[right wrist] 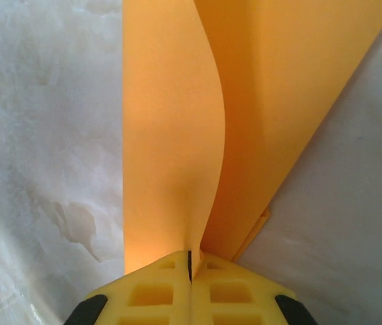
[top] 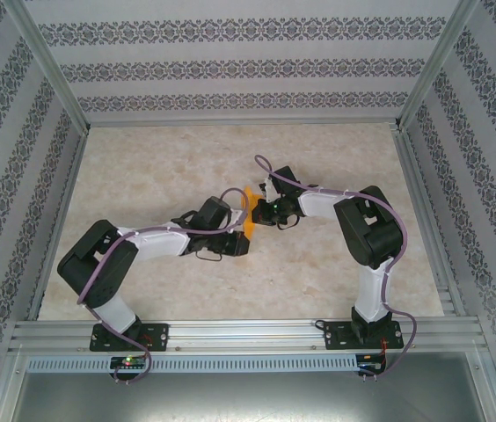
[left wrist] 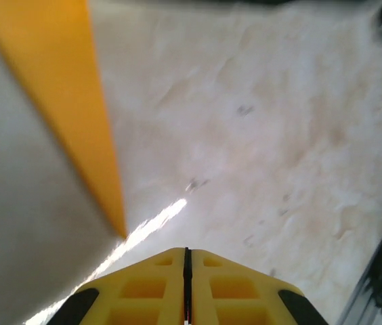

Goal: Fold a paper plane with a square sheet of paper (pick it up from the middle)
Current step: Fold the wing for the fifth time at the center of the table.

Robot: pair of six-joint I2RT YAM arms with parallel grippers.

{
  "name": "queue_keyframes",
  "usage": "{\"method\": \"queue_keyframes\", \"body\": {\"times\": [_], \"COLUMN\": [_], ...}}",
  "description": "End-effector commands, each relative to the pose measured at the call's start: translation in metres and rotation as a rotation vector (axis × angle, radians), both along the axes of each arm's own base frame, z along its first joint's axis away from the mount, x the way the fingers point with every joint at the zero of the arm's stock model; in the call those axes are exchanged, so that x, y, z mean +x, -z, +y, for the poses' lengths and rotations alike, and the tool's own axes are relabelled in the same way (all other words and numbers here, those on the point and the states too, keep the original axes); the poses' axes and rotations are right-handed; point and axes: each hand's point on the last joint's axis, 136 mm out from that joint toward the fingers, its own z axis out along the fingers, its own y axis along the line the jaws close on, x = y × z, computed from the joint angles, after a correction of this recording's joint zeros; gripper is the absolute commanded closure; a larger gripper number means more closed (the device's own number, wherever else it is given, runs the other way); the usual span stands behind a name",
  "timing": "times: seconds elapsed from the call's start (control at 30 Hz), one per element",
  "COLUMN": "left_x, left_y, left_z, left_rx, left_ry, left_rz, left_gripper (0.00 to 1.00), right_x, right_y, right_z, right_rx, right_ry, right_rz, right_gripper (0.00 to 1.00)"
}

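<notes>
Right claw [right wrist: 189,261] is closed on the square sheet of paper [right wrist: 259,101]: its two yellow fingers meet with a curved layer of the orange paper pinched between them, and the rest of the sheet stretches away from the tips, lying on the surface [top: 160,167] rather than lifted. Seen from above, the paper sits near the middle of the surface, squeezed between the two wrists, with its long axis running roughly from the near edge toward the far edge. Left claw [left wrist: 187,261] is slightly open and holds nothing; its fingers are a little apart over bare surface. From its own camera the sheet is a narrow orange strip off to the left, tapering to a point just beside and ahead of the fingertips, apart from them. Since the right arm already has the paper, any next fold probably depends on the left claw opening wider and shifting sideways onto that tapered end.
</notes>
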Motion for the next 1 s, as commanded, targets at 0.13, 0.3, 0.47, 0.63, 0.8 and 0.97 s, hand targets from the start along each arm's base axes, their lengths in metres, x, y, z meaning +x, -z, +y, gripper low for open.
{"method": "queue_keyframes", "body": {"times": [0.13,0.3,0.47,0.63,0.8,0.97], "left_x": [0.041,0.049,0.045,0.039,0.029,0.021], "left_y": [0.002,0.024,0.048,0.067,0.089,0.105], "left_z": [0.001,0.002,0.006,0.018,0.035,0.045], "left_rx": [0.015,0.057,0.099,0.170,0.256,0.296], "left_ry": [-0.053,-0.052,-0.044,-0.036,-0.033,-0.025], "left_rz": [-0.041,-0.030,0.002,0.018,0.030,0.045], "left_gripper": [0.88,0.88,0.88,0.89,0.89,0.90], "right_x": [-0.016,-0.015,-0.014,-0.010,-0.003,0.004], "right_y": [0.028,0.027,0.024,0.015,-0.007,-0.035], "right_z": [-0.016,-0.016,-0.015,-0.013,-0.013,-0.025], "right_rx": [-0.101,-0.088,-0.078,-0.058,-0.027,-0.019], "right_ry": [0.017,0.022,0.025,0.030,0.045,0.073], "right_rz": [0.068,0.068,0.063,0.045,-0.001,-0.056], "right_gripper": [0.98,0.98,0.97,0.93,0.80,0.75]}}
